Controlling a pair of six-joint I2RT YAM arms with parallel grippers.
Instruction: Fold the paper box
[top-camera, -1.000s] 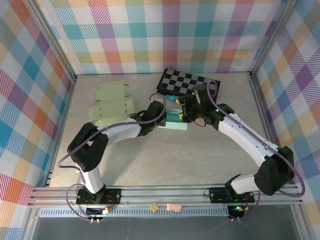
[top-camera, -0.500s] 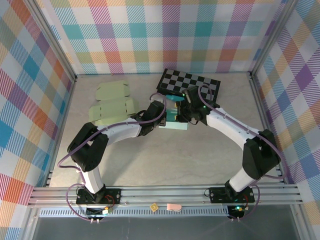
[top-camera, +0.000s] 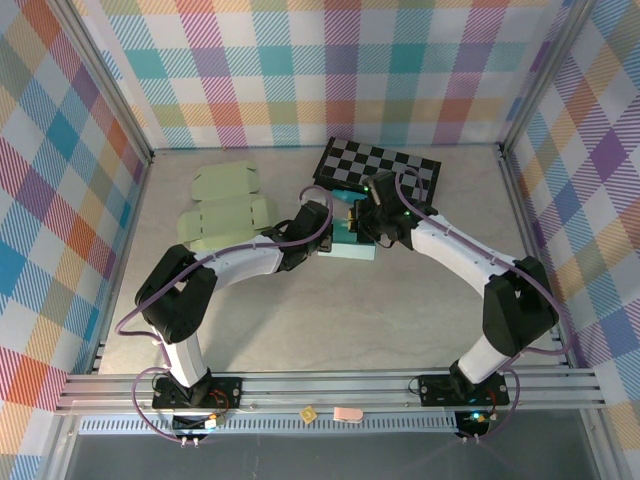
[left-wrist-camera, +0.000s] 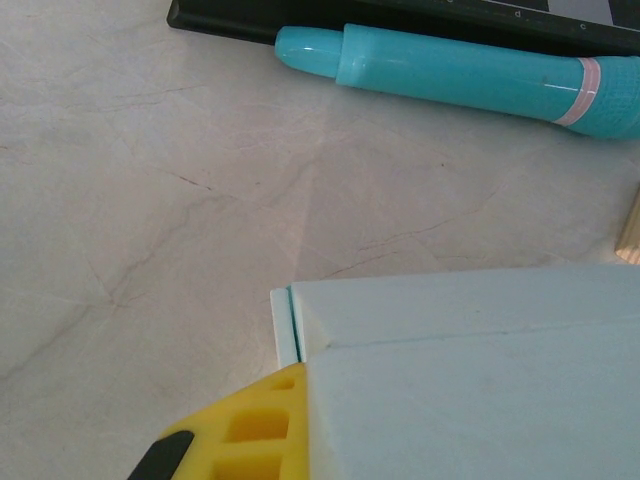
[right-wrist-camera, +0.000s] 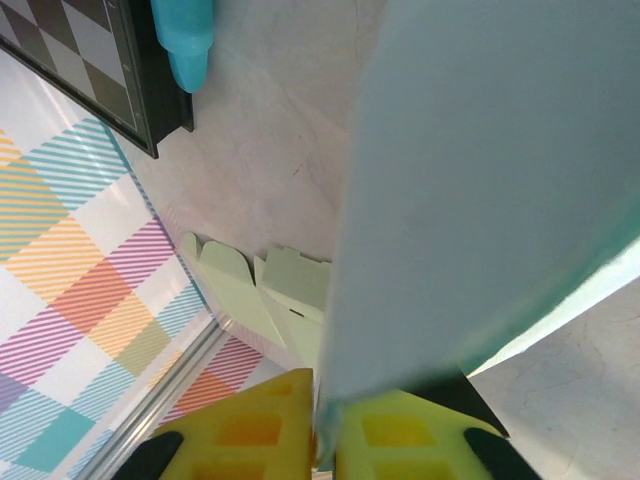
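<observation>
We saw the pale, stone-patterned counter (top-camera: 300, 310) boxed in by plaid walls (top-camera: 300, 70) on three sides. Toward its far-left corner lay flat pale-green box blanks (top-camera: 222, 208). Against its far edge, right of middle, lay a checkerboard (top-camera: 378, 165), its near edge partly covered by the arms. The paper box (top-camera: 352, 247), pale teal, sat just in front of that board. The two wrists hid much of it from above and both wrist views cut it off, so we could not tell how far it was folded. A teal marker (left-wrist-camera: 450, 70) lay along the board's near edge. The right end effector (right-wrist-camera: 325, 435) was clamped on a thin box panel, fingers almost together. The left end effector (top-camera: 328, 226) was closed on the box's edge; one yellow finger (left-wrist-camera: 250, 435) pressed against it, the other hidden behind the panel.
</observation>
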